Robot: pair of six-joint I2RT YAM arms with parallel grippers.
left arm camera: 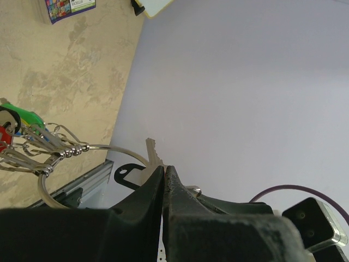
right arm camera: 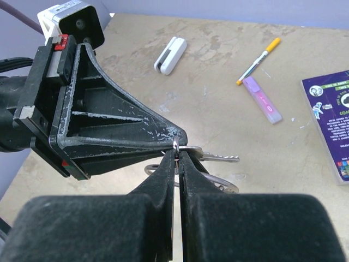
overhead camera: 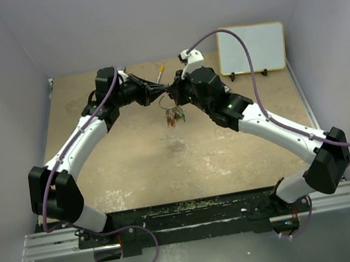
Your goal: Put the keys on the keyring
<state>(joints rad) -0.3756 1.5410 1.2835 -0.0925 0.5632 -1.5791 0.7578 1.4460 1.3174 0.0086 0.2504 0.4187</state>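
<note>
Over the middle of the table my left gripper and right gripper meet tip to tip. The left gripper is shut on the head of a bare metal key, whose toothed blade sticks out past the jaws. The right gripper is shut on the silvery wire of the keyring, right beside that key's head. The ring's wide loop curves away with several keys threaded on it, green and red tags showing. That bunch dangles under the grippers.
A purple card, a purple highlighter, a yellow-capped pen and a white clip-like block lie on the table behind the grippers. A small whiteboard leans at the back right. Walls close in the left and right sides.
</note>
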